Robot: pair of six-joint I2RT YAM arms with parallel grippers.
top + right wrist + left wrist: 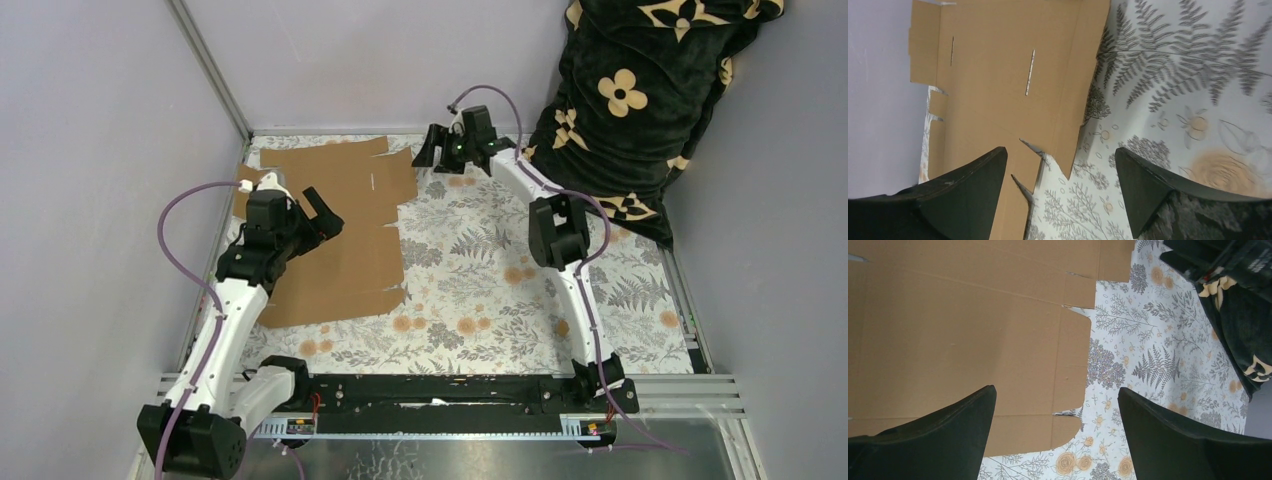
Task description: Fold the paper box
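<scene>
Top external view puts the paper box flat and unfolded on the far left of the floral tablecloth, its left edge close to the wall. My left gripper hangs over the middle of the sheet with its jaws spread wide, grasping nothing. My right gripper sits just off the sheet's far right corner, also spread and empty.

I judge the corrugated cardboard to be light and stiff across its panels, bending only along the scored lines. It will likely slide on the cloth if I push it. I would pinch a side flap at its free edge and pin the main panel with the other hand.

My left arm covers part of the sheet's left side. Those fingertips do not touch the cardboard. Its underside is hidden. The far slit is clear, but the creases are faint.
</scene>
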